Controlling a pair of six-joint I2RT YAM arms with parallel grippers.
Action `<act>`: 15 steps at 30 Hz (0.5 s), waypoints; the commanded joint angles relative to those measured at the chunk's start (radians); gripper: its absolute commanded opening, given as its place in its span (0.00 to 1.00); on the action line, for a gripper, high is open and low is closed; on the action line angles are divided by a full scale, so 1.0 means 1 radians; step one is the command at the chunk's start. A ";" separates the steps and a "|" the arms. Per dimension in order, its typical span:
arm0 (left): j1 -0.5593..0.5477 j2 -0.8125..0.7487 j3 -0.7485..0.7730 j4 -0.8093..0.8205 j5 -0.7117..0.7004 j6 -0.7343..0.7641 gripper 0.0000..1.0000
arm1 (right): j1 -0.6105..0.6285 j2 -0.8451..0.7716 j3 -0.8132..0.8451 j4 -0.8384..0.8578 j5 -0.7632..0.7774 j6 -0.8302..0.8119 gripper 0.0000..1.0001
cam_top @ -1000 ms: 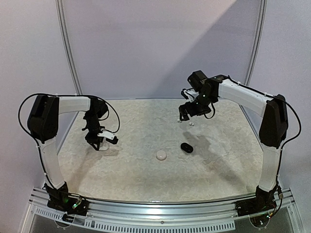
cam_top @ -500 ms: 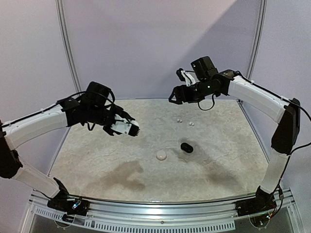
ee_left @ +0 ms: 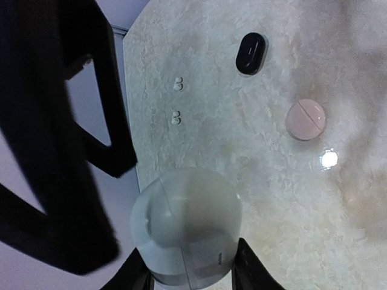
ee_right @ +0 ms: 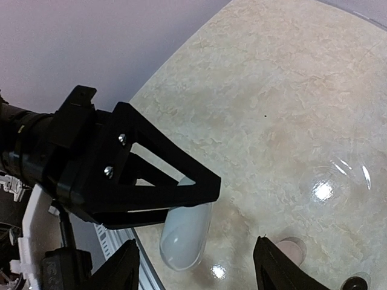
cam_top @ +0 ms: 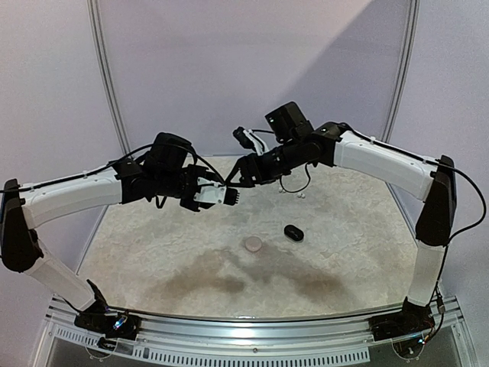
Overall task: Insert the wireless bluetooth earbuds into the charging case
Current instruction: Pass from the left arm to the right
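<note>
The table (cam_top: 153,252) has a cream surface with a mottled pattern like marble, and it is glossy enough to give back a bright spot of lamp light. On it lie the wireless bluetooth earbuds (ee_left: 178,84): two very small white buds of smooth plastic, each with a rounded, slightly lumpy shape. They are a little apart from each other on the far part of the table, and nothing touches them. Near them rests a black case (ee_left: 250,53), an oval pebble with a shiny skin. A little further off is a pale pink case (ee_left: 305,119), a flat round disc with one thin seam across its top. The left gripper (cam_top: 228,196) is raised above the table and clamped on a white charging case (ee_left: 186,226). Its black fingers press on two opposite sides of the case. This case is rounded like a smooth stone, its surface is glossy and slightly translucent, and a fine curved seam runs over it. I cannot tell if the lid is fully closed. The right gripper (ee_right: 198,243) is also in the air, just beside the left one and pointing at it. Its two black fingers stand apart and they hold nothing. In the right wrist view the white case appears in the gap between them, but I cannot see that they touch it.
</note>
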 commanded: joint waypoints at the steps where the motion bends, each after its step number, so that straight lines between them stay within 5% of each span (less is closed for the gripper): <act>1: -0.027 0.011 0.026 0.002 -0.015 -0.075 0.00 | 0.018 0.056 0.044 -0.013 -0.017 0.002 0.62; 4: -0.030 0.014 0.030 0.003 -0.021 -0.086 0.00 | 0.022 0.083 0.060 -0.013 -0.009 0.008 0.54; 13: -0.033 0.014 0.032 0.023 -0.040 -0.131 0.00 | 0.024 0.103 0.066 -0.035 0.016 0.001 0.00; 15: -0.033 0.013 0.033 0.035 -0.048 -0.173 0.00 | 0.025 0.095 0.068 -0.041 0.013 -0.014 0.00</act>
